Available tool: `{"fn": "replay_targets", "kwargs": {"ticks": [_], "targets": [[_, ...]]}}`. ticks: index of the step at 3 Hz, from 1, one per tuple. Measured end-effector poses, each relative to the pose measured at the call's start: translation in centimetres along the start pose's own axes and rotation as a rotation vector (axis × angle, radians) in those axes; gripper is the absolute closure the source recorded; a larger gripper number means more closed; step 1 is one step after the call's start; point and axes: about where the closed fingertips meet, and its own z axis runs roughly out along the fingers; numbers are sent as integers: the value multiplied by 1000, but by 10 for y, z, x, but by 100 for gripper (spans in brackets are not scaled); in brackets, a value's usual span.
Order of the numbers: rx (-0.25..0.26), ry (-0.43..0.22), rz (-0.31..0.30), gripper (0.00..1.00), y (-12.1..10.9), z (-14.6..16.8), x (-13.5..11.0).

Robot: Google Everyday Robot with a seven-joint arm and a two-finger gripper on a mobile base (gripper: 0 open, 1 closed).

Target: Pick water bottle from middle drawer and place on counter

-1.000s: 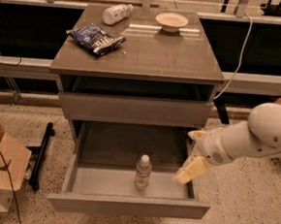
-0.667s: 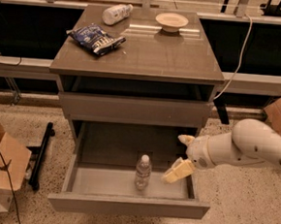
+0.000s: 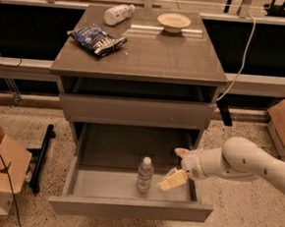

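Gripper (image 3: 176, 166): we are watching it edging left, fingers spread, empty, now just right of the bottle (image 3: 144, 175) | bottle standing upright near the front of the open drawer (image 3: 130, 207) | grasp nearing.

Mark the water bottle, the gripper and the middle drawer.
water bottle (image 3: 144, 176), camera view, on its clear ribbed body.
gripper (image 3: 176, 166), camera view, midway between its fingertips, right of the water bottle.
middle drawer (image 3: 125, 208), camera view, on its front panel.
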Motion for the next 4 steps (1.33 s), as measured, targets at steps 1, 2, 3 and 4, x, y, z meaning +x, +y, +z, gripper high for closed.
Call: {"fn": "replay_targets", "kwargs": {"ticks": [1,2,3,4], "targets": [[24,-37,-14,0,-4,15,-3],[29,-113,-5,0,-15,48,-1],[11,-204,35,0,-27,86,6],[-16,-271,74,0,-33,112,11]]}}
